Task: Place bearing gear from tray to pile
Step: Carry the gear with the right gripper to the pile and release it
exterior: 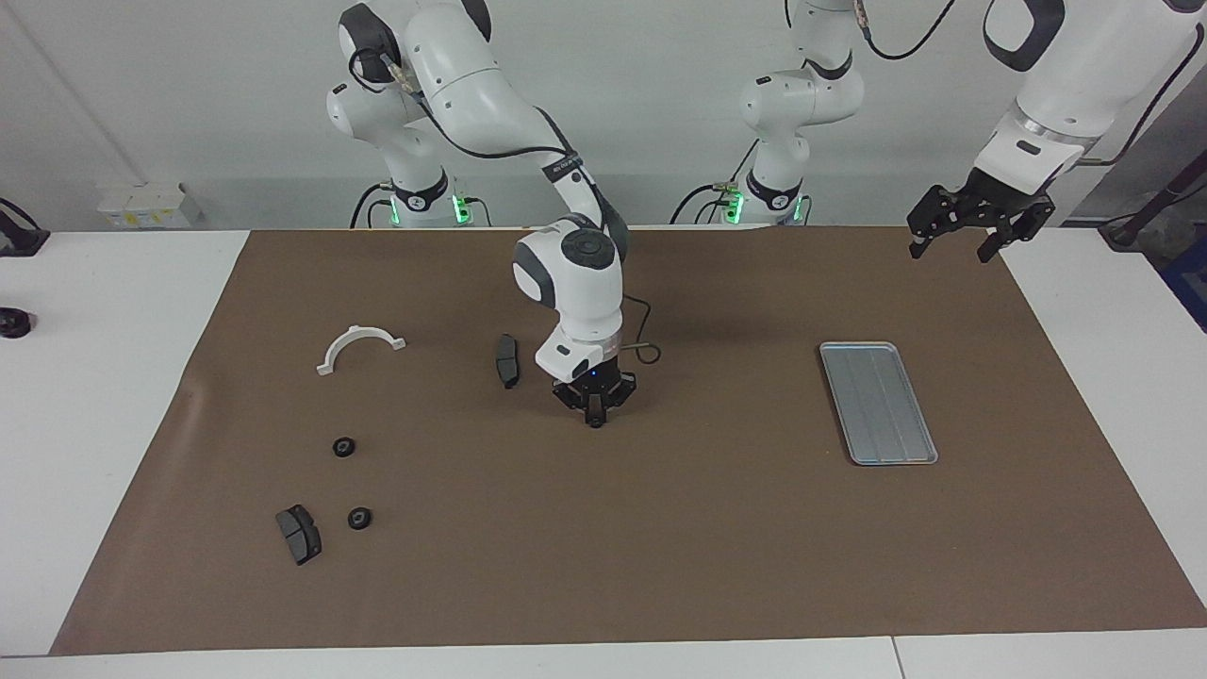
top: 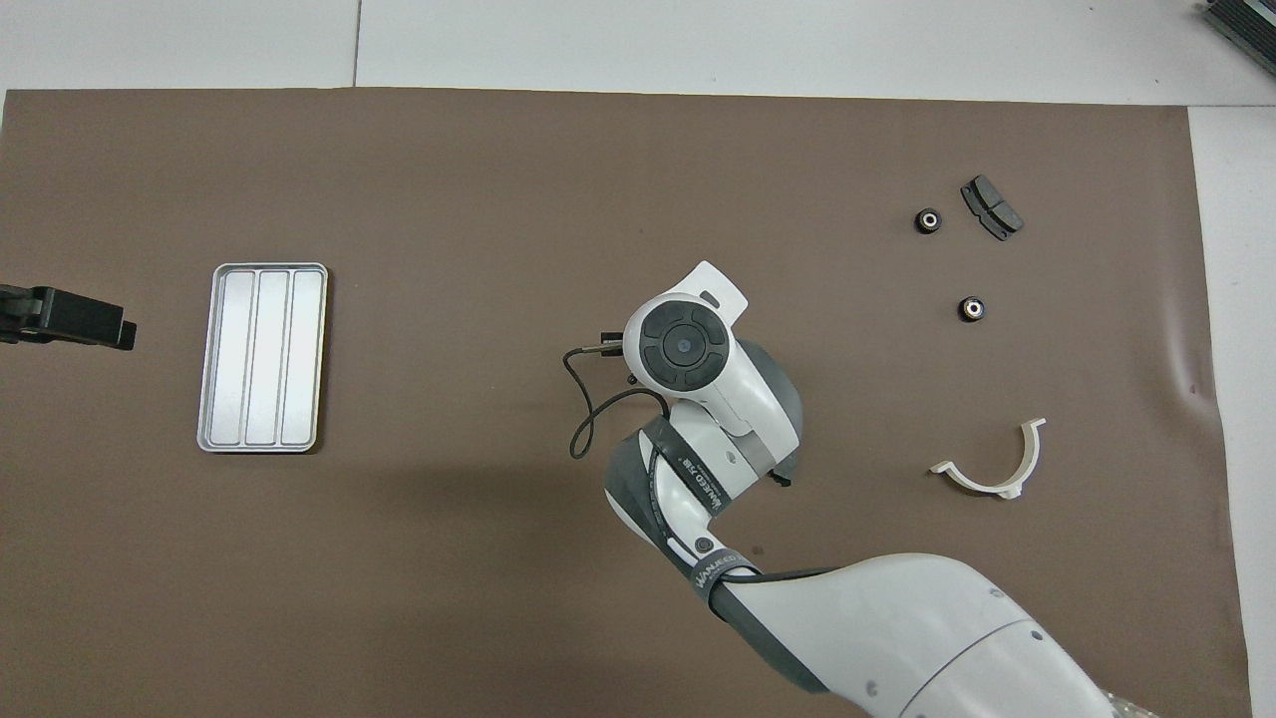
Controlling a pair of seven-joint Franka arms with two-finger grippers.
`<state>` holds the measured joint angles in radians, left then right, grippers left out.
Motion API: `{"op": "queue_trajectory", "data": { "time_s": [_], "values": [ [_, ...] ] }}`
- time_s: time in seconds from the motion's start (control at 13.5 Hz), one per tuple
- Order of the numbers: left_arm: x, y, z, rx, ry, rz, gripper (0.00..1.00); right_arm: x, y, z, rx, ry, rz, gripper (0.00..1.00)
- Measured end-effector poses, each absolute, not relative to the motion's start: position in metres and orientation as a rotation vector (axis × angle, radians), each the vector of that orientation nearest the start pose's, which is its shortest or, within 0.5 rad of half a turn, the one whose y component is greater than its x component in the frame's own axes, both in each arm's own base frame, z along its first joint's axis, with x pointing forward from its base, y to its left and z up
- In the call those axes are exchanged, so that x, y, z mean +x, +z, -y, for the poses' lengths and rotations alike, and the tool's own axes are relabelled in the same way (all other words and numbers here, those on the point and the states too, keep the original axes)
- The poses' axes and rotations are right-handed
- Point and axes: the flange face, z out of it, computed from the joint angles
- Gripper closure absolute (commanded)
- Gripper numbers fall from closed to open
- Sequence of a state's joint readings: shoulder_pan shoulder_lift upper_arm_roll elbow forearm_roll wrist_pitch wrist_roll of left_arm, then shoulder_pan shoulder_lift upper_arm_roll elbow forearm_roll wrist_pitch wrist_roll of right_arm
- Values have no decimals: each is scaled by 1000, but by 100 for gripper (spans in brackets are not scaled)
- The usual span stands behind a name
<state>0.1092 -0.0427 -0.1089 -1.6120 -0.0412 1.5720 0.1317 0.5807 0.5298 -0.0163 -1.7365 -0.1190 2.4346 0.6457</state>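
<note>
Right end effector [exterior: 595, 422] clamped on a bearing gear [exterior: 596, 423] at mid-table; left end effector [exterior: 953, 239], fingers apart, raised near the bare tray [exterior: 878, 403].

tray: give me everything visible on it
The tray is a flat rectangular silver-grey tray that looks like metal, with rounded corners, a low raised rim and lengthwise grooves dividing it into three lanes. It lies flat on the brown mat toward the left arm's end of the table, long side running away from the robots. Nothing lies in it and nothing touches it; no gear is in it.
</note>
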Motion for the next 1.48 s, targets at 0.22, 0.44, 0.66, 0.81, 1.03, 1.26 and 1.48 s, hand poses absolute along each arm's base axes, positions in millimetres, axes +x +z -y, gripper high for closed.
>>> {"op": "queue_trajectory", "data": {
  "time_s": [0.22, 0.44, 0.66, 0.81, 1.03, 1.26, 1.48],
  "values": [
    [540, 631, 5, -3162, -4, -209, 0, 581, 291, -360, -3116, -307, -1, 94],
    [540, 630, 6, -3160, -4, -211, 0, 599, 295, -330, -3152, -353, -10, 94],
    [542, 630, 7, -3162, -26, -164, 0, 624, 307, -273, -3188, -336, -5, 94],
    [544, 627, 11, -3163, -41, -138, 0, 640, 323, -229, -3201, -337, -38, 94],
    [544, 624, 18, -3169, -42, -134, 0, 658, 339, -159, -3218, -325, -87, 94],
    [544, 623, 18, -3170, -36, -133, 0, 667, 339, -107, -3217, -296, -130, 87],
    [542, 622, 13, -3171, -31, -112, 0, 663, 328, -86, -3208, -246, -194, 57]
  ]
}}
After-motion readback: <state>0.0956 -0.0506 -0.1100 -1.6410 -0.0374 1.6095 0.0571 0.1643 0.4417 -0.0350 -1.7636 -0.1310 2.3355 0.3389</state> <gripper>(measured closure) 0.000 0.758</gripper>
